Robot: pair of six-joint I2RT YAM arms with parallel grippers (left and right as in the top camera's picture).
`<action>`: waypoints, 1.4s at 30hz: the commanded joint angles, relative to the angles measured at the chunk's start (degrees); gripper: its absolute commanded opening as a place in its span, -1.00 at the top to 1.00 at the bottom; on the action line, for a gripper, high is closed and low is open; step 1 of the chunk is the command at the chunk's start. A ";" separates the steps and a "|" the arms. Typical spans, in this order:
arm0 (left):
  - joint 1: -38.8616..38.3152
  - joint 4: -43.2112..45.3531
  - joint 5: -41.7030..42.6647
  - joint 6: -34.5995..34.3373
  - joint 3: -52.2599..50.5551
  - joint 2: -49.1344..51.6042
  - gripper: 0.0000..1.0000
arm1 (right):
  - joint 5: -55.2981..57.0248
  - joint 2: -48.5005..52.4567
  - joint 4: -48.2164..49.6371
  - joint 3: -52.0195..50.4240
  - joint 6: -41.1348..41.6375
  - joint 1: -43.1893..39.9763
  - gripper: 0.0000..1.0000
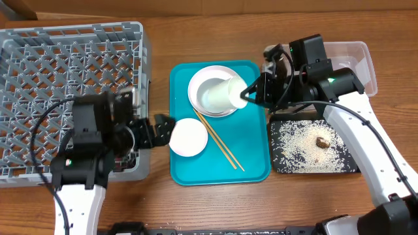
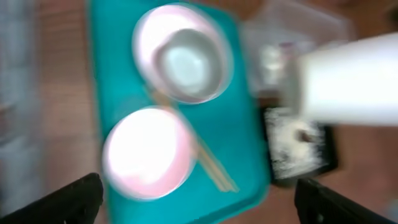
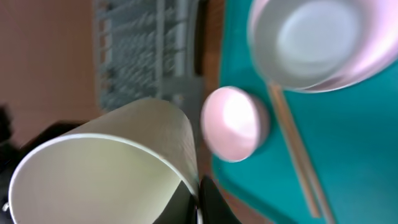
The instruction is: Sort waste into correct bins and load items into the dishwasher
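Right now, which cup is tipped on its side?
The white cup, held sideways in the right gripper; the pink cup sits upright on the teal tray.

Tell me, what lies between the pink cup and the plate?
The chopsticks: their far ends cross that gap on the teal tray, clearest from overhead.

A teal tray, rectangular with rounded corners and a low raised rim, lies flat near the middle of a brown wooden table whose grain runs left to right.
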 commanded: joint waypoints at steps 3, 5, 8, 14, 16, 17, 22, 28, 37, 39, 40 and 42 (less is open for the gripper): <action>-0.17 11.19 33.48 3.21 1.14 5.73 -1.00 | -23.37 -0.33 1.60 -0.09 -2.84 -0.04 0.92; -0.17 14.27 37.97 3.19 1.14 7.10 -1.00 | -28.02 -0.33 2.93 -0.09 -2.84 -0.02 0.92; -0.92 18.47 41.77 3.17 1.14 9.16 -1.00 | -32.04 -0.33 4.11 -0.09 -2.38 0.50 0.92; -6.12 27.02 44.06 0.50 1.14 9.70 -1.00 | -32.04 -0.33 4.15 -0.09 -2.40 1.92 0.92; -9.01 31.47 44.04 -1.99 1.14 9.70 -0.96 | -32.06 -0.33 4.13 -0.09 -2.38 2.19 0.92; -9.92 32.76 43.98 -2.43 1.14 9.70 -0.91 | -32.06 -0.33 4.11 -0.09 -2.38 2.16 0.92; -11.45 36.81 43.85 -2.69 1.14 9.70 -0.61 | -32.04 -0.33 3.93 -0.09 -2.38 2.16 0.92; -11.45 37.33 43.85 -3.52 1.14 9.70 -0.42 | -32.02 -0.33 3.96 -0.09 -2.38 2.16 0.92; -11.32 31.47 30.16 -1.75 1.14 9.70 -0.07 | -30.75 -0.33 3.96 -0.09 -2.43 2.12 0.45; -10.88 27.89 26.01 0.31 1.14 9.70 0.07 | -25.99 -0.33 3.78 -0.09 -2.40 1.77 0.35; -10.34 25.49 23.02 1.38 1.14 9.70 0.11 | -21.88 -0.33 3.04 -0.09 -2.38 1.53 0.27; -8.26 21.00 17.22 2.49 1.14 9.62 0.17 | -7.17 -0.33 -0.59 -0.09 -2.36 0.11 -0.04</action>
